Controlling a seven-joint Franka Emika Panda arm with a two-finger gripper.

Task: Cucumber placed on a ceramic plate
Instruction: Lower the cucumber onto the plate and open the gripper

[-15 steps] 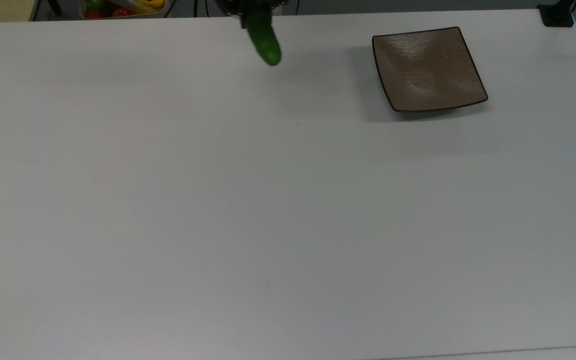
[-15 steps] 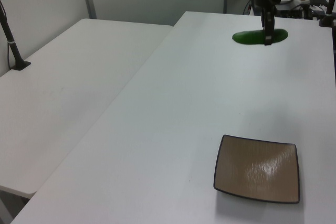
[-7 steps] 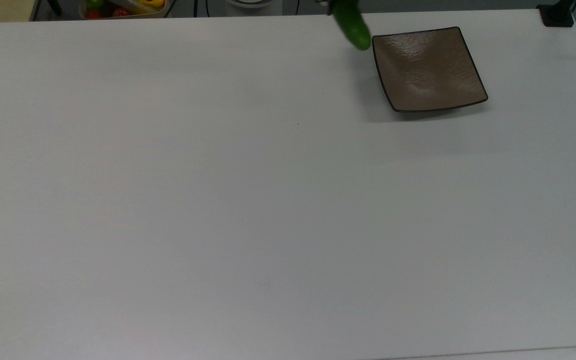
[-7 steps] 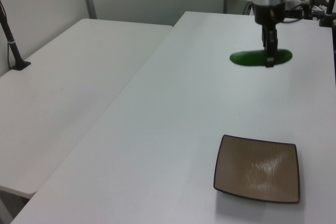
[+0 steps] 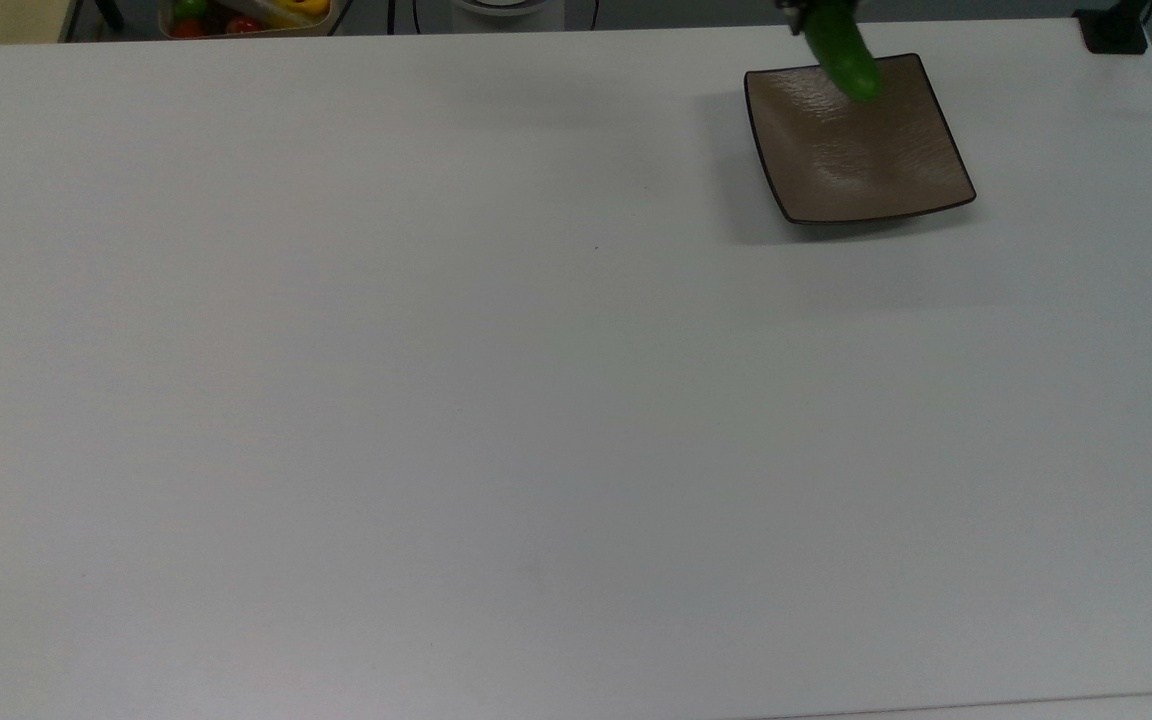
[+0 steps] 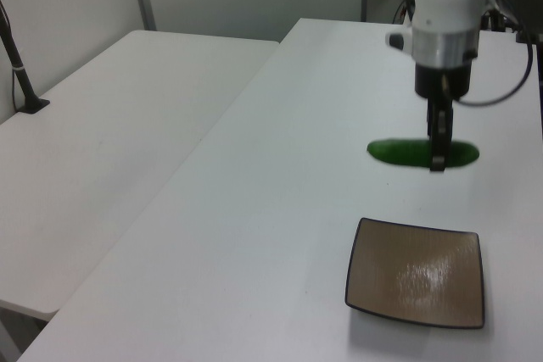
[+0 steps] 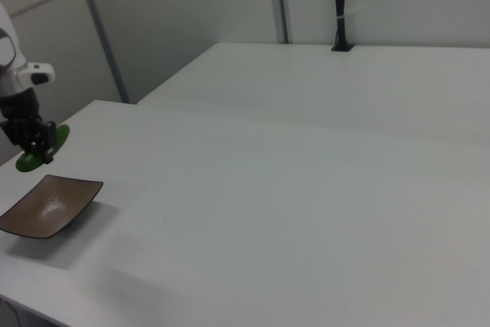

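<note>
Nearest in the left view, the ceramic plate [image 6: 416, 272] was seen lying flat on the white table [image 6: 280, 209], with nothing on it. Beyond it, the cucumber [image 6: 422, 153] was carried level in the air, pinched about its middle by the fingers of the gripper [image 6: 438, 157], which hung straight down from the arm's wrist. In the top view the cucumber's free end [image 5: 848, 62] was seen overlapping the plate's far edge [image 5: 856, 140], and in the right view the cucumber [image 7: 32, 151] was held just above and behind the plate [image 7: 47, 206]; the fruit was judged to be raised clear of the plate and not yet centred over it.

Trouble could be expected from a release made at this height or this far toward the rim: the smooth, rounded cucumber could be made to bounce or roll on the glossy, sloped surface and be carried over an upturned edge onto the table. A descent made before the plate's middle was reached could bring one end down on the rim and tip or shove the plate.

Farthest off, at the top view's upper left, a tray [image 5: 246, 18] of red, green and yellow items was seen beyond the table's edge; the items could not be identified.
</note>
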